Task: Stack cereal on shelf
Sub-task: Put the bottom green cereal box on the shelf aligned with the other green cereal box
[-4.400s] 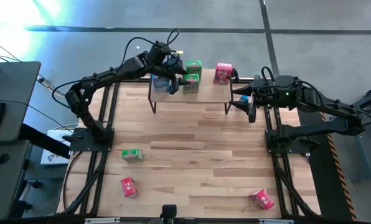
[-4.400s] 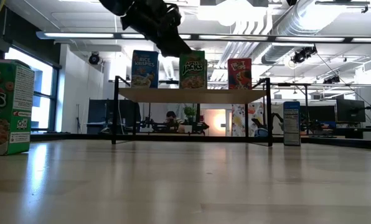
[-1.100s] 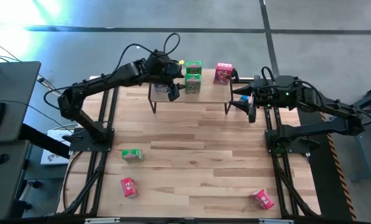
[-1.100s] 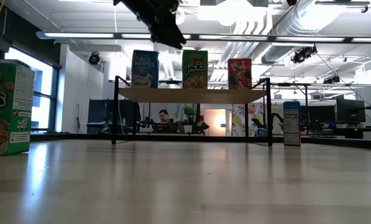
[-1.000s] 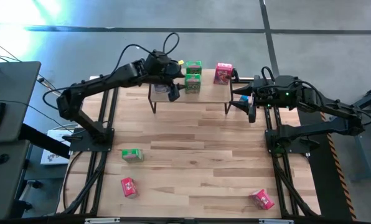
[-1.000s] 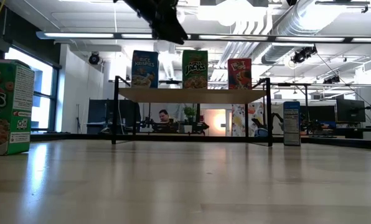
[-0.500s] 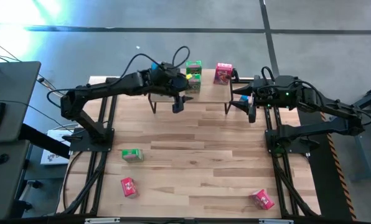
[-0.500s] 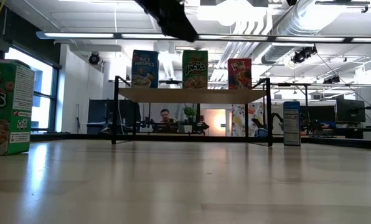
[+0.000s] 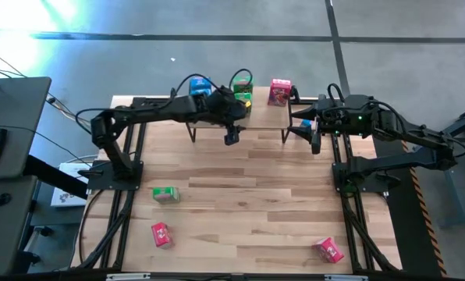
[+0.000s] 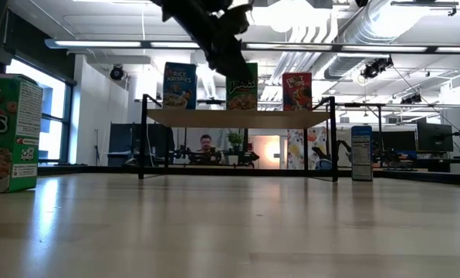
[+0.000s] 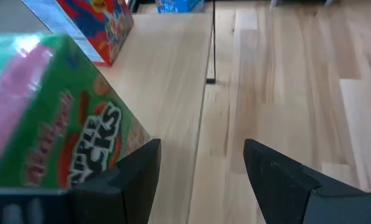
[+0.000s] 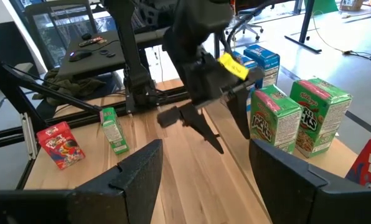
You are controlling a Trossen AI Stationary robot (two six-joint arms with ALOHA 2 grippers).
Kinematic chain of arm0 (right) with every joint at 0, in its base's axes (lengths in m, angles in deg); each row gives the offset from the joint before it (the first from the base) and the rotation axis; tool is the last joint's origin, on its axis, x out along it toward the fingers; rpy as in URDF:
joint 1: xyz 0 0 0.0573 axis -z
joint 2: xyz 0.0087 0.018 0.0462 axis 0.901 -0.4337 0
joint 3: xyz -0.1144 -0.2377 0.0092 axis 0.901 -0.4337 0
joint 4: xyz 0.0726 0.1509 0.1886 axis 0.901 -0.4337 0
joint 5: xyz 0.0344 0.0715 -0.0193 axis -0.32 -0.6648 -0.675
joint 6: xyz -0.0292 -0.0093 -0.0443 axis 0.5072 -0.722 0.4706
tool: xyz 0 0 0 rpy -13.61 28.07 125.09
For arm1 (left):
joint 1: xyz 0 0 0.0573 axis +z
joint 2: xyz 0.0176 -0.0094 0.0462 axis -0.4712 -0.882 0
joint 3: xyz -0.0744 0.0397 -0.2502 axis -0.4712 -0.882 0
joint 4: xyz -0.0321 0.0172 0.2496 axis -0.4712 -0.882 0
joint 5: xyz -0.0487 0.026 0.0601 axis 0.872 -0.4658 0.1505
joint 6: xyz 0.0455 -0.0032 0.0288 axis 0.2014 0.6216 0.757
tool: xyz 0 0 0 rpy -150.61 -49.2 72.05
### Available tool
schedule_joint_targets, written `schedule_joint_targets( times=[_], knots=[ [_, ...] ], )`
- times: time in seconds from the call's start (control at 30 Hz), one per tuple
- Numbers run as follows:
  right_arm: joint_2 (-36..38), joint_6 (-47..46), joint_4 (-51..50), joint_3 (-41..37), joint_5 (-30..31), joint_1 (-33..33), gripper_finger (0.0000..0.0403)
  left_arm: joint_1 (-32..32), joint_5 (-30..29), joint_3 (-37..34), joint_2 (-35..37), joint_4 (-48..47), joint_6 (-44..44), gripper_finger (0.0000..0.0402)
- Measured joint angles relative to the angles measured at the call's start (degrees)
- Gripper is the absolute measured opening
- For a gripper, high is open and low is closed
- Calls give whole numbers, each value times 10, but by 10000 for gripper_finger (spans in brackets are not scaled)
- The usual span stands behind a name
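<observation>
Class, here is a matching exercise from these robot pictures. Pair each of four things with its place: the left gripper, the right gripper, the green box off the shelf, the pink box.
Things:
A. left gripper
B. right gripper
C. lone green box
D. pink box

Places:
1. on the table, near the left arm's base
2. on top of the shelf, at its right end
3. just off the shelf's right end
4. at the shelf's front edge, near its middle

Pairs: A-4, B-3, C-1, D-2

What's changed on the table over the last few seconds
The left gripper has swung away from the blue box end of the shelf, rightward and off its front edge, fingers open and empty. The right gripper and the loose boxes on the table stayed put.
</observation>
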Motion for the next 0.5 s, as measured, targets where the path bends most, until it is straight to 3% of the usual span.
schedule_joint_targets(
  times=[0.5],
  knots=[
    [0, 0, 0, 0, 0, 0, 232, -2, -23, 0, -10, 12, 0, 221]
  ],
)
